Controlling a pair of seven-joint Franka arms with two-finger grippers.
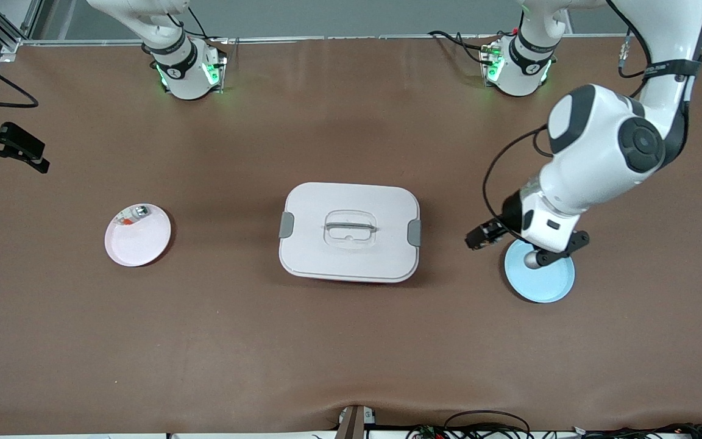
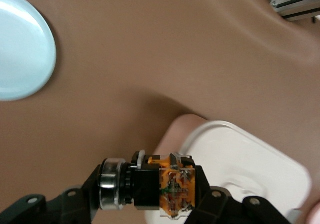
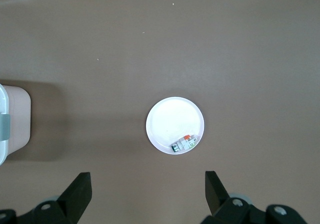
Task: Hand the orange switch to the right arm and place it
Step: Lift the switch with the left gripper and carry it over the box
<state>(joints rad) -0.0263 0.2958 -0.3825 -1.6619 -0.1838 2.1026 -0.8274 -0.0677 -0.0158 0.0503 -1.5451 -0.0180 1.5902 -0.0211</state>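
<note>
Blue plate [image 1: 540,280] is being overhung by the left gripper [image 1: 537,259], clamped on the orange switch [image 2: 160,185]; handover is being awaited by the spread, hovering right gripper [image 3: 147,194].

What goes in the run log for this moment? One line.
left pincer: shut on tiny black-and-orange switch, over blue round plate's edge | right pincer: open, over brown table, waiting

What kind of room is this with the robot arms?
Probably a robotics lab: two white robot arms bolted at a brown-covered table, loose cables along its edge, and test props, a white lidded plastic box and round pale blue plate.
</note>
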